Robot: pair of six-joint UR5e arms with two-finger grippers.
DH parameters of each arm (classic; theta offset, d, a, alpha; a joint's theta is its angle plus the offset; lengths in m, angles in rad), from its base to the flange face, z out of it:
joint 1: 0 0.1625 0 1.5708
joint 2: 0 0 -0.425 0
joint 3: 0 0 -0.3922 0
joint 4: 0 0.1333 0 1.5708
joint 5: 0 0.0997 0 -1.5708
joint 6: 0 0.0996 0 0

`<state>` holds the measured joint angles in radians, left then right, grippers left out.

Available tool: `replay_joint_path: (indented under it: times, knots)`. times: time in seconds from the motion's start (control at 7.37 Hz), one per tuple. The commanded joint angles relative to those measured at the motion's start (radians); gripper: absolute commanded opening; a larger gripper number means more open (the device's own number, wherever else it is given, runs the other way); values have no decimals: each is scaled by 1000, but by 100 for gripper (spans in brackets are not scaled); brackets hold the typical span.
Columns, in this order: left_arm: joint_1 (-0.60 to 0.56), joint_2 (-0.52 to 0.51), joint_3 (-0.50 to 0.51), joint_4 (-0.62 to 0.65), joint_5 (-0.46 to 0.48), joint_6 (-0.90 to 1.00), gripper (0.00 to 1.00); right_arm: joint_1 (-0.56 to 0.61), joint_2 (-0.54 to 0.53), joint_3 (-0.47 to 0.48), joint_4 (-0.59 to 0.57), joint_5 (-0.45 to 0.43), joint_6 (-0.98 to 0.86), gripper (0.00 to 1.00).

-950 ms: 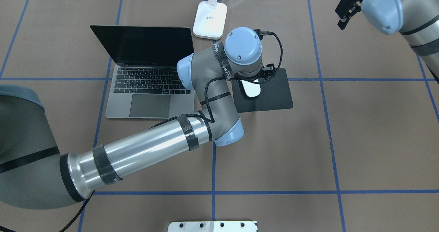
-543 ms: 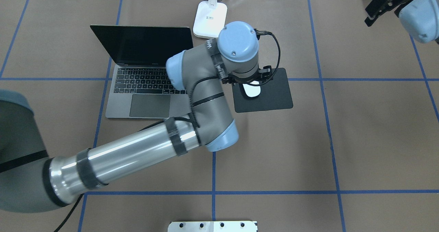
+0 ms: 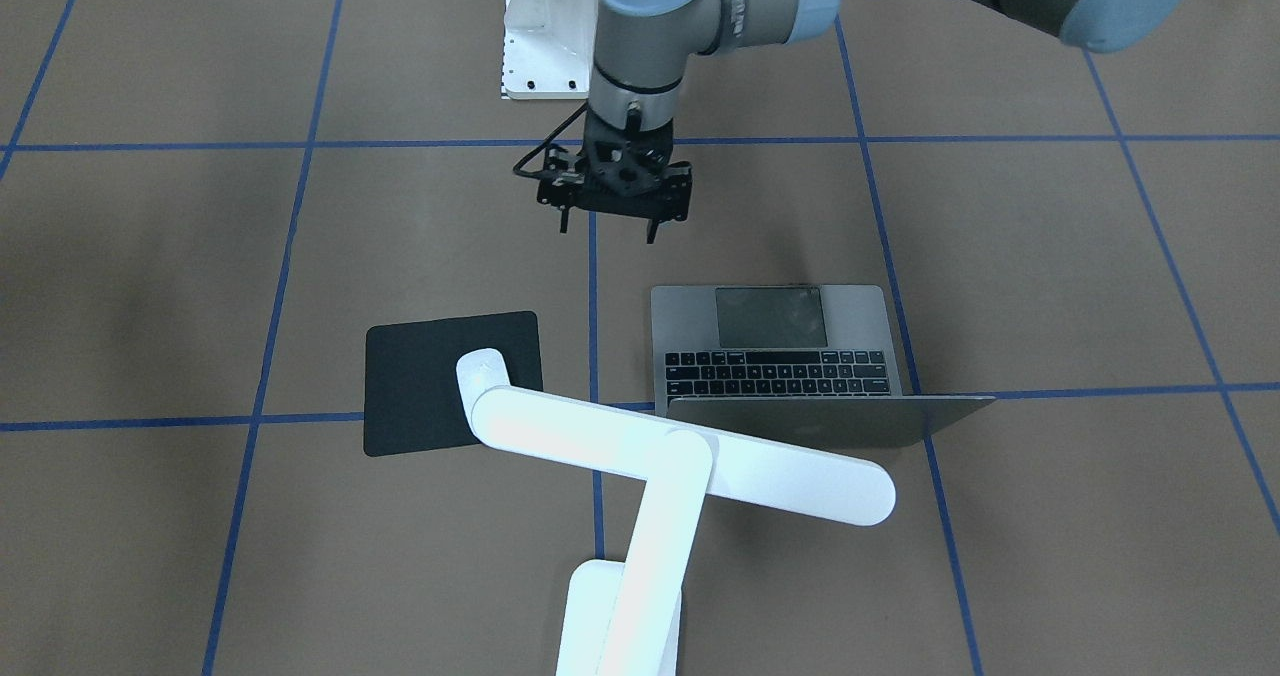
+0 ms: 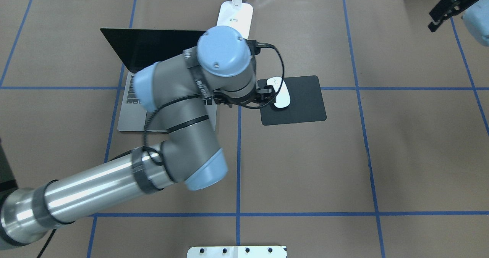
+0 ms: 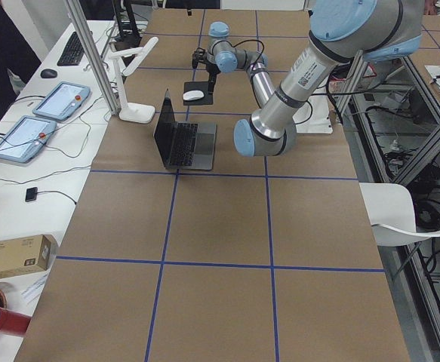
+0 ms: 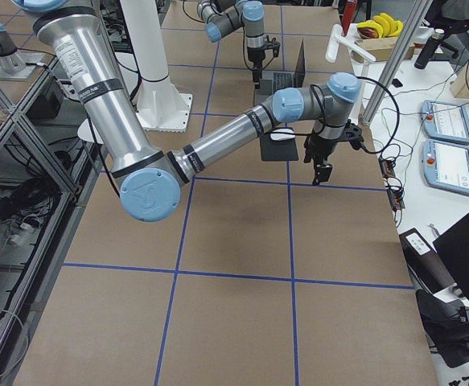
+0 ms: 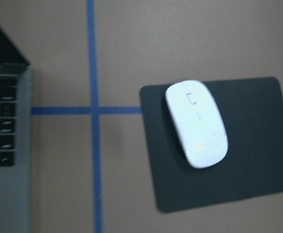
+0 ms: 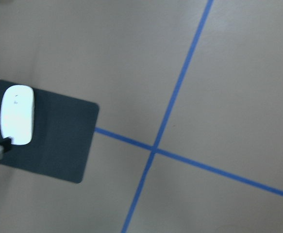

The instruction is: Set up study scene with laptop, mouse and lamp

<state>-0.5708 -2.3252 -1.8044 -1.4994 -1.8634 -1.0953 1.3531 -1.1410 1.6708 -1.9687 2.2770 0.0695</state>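
Scene status: laptop [image 3: 778, 356] is open on the surface, lid raised, keyboard toward the robot. Mouse [image 4: 282, 95] rests on the left half of the black mouse pad [image 4: 305, 105], just right of the laptop and apart from it. Lamp [image 3: 680, 461] stands at the far edge, its bar head clear of the laptop lid and the pad. All three items appear placed, so setup is judged approx. complete. L gripper [image 3: 607, 233] hangs raised above the surface over the gap between laptop and pad; jaws are spread apart and carry nothing. Key relation: the mouse lies to the right of the L jaws and below them, no contact. Mouse long axis runs roughly near-far, tilted slightly; the jaws' gap runs left-right, so it would span the short width of the mouse w/o wrist rotation. Any re-grip would need a shift right, then descent. R gripper [image 4: 439, 17] sits at the far right corner, well apart from the mouse; jaws are open. The L arm is clearly the nearer.
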Motion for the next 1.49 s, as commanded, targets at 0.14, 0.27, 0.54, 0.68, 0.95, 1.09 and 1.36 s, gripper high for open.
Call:
replay_joint_path:
  times: [0.14, 0.27, 0.54, 0.68, 0.95, 1.09, 1.36]
  knots:
    - [-108, 306, -248, 25, -95, 171, 99, 75, -104, -6, 39, 30, 6, 100]
    - [-163, 382, -274, 15, -141, 223, 99, 93, -203, -6, 174, 44, 6, 100]
    - [-281, 584, -323, -60, -230, 375, 99, 112, -279, -5, 278, 41, 6, 100]
    - [-373, 693, -316, -124, -315, 494, 99, 119, -299, 6, 280, 39, 4, 100]
    - [-600, 795, -241, -136, -464, 805, 99, 119, -306, 16, 281, 3, 3, 100]
    - [-689, 799, -157, -134, -509, 945, 99, 119, -316, 36, 281, -10, -3, 100]
    - [-841, 775, 0, -125, -511, 1122, 99, 118, -332, 44, 281, -47, -8, 100]
